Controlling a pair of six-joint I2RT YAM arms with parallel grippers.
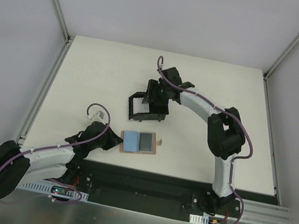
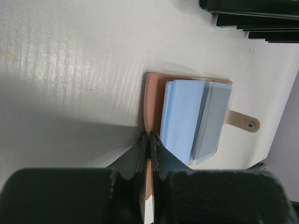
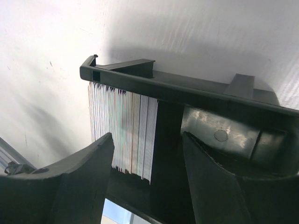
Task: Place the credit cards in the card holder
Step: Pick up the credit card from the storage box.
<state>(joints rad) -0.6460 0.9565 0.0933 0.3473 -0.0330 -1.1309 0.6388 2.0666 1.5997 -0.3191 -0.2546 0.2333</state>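
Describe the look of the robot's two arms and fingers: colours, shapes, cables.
The left arm and right arm have white links between bulky black joints. A purple cable loops along each. The fingers are dark, matte and wedge-shaped.

1. The card holder (image 1: 139, 143) lies opened flat on the table (image 1: 86, 77), near the front edge.
2. Blue and grey plastic card sleeves lie on the card holder's inner face, on its left and right halves, meeting at the fold.
3. A snap tab (image 1: 161, 143) sticks out from the card holder's right edge.
4. The left gripper (image 2: 149, 140) sits just left of the card holder, pinched on its left edge.
5. Behind the card holder, apart from it, stands a box (image 1: 133, 106) with a stack of cards (image 3: 117, 121) on edge inside.
6. The right gripper (image 3: 147, 140) hangs over that box, its fingers spread.
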